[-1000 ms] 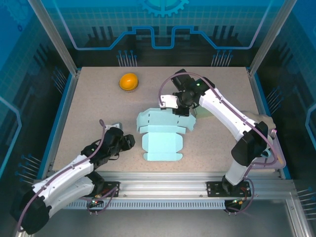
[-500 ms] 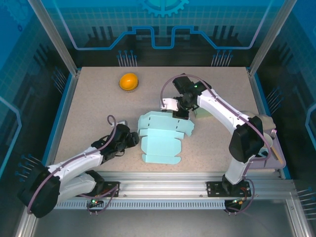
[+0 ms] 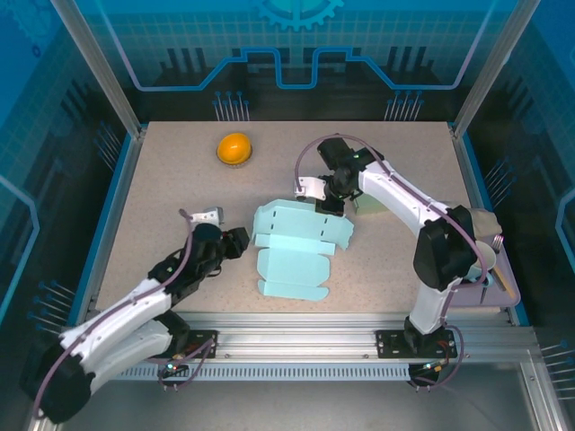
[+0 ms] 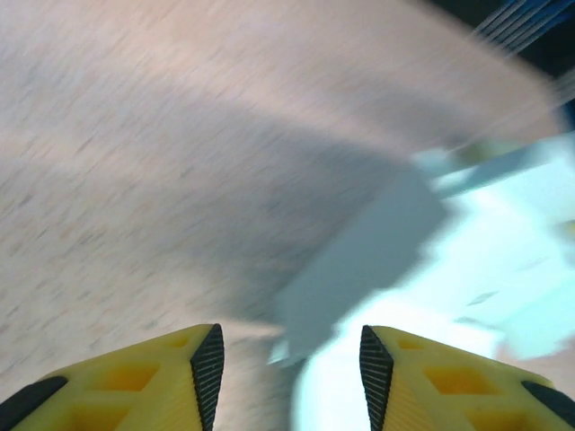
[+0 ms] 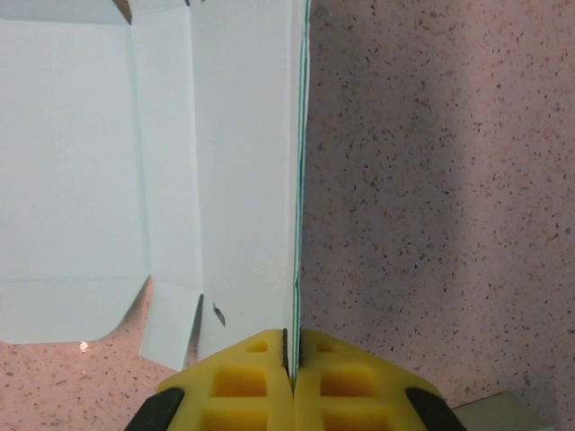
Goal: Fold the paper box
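Observation:
The paper box (image 3: 296,256) is a pale teal cut-out lying partly flat at the table's middle, with its far panel lifted. My right gripper (image 3: 329,205) is shut on that lifted panel's edge. In the right wrist view the thin panel (image 5: 243,180) runs edge-on straight into the closed fingertips of the right gripper (image 5: 292,348). My left gripper (image 3: 239,243) sits just left of the box, open. In the blurred left wrist view the box (image 4: 503,233) lies ahead and to the right, and a flap corner reaches between the spread fingers of the left gripper (image 4: 287,348) without being gripped.
An orange round object (image 3: 234,148) rests at the back left. A pale grey-green piece (image 3: 368,205) lies just right of the right gripper. Blue frame rails border the table (image 3: 162,206) on both sides.
My left gripper has moved up and slightly back, close to the box's left edge. The right gripper has stayed shut on the panel, and the box has shifted a little.

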Motion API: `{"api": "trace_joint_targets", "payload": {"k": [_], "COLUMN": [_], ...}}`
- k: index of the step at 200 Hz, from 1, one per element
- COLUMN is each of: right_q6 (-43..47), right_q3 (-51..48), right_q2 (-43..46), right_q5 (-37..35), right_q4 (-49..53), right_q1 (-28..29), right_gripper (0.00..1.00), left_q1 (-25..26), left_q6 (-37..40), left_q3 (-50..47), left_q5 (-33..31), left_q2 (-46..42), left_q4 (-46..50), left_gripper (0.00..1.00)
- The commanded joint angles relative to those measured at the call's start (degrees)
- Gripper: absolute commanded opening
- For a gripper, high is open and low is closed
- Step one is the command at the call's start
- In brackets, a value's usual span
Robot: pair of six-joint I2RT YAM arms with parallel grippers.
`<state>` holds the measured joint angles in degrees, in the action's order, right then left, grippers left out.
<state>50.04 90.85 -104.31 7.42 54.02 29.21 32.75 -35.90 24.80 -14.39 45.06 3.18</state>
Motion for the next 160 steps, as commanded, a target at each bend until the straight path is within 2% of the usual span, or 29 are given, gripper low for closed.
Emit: {"api": "trace_joint_targets", "payload": {"k": [1,24,41,70,102,137,160], "right_q6": [-2.23,-2.47,-2.32,-2.15,-1.83,-1.49,-1.43], "right_q3": [1.98,2.18,1.96,1.27,-0.10,-1.13,-1.20], "right_q2": [-2.07,-2.62,-2.60,-2.08,-0.80,-0.09,0.33], "right_q5": [-0.30,0.70,0.64,0.84,1.01,0.84,1.00], "right_q4": [-0.30,-0.05,-0.14,-0.14,-0.42,-0.87,-1.02], "right_q1": [-0.47,-0.30,-0.29,-0.30,-0.27,-0.32,-0.29], "right_gripper": [0.00,0.00,0.00,0.00,0.00,0.00,0.00], "left_q1": [1.43,1.93,2.04,2.03,0.14,-3.23,-4.80], "left_q6": [4.65,2.80,2.07,4.11,5.45,4.60,5.35], "left_q3": [-3.37,-4.14,-2.83,-0.38,2.72,4.76,5.78], "left_q5": [6.96,13.84,15.70,11.66,11.39,7.63,7.56], "left_q2": [-5.27,-3.73,0.62,7.87,16.57,20.39,23.61], "left_q4": [-9.77,-15.29,-16.10,-14.42,-14.28,-12.35,-10.33], "left_gripper": [0.45,0.45,0.45,0.43,0.42,0.43,0.42]}}
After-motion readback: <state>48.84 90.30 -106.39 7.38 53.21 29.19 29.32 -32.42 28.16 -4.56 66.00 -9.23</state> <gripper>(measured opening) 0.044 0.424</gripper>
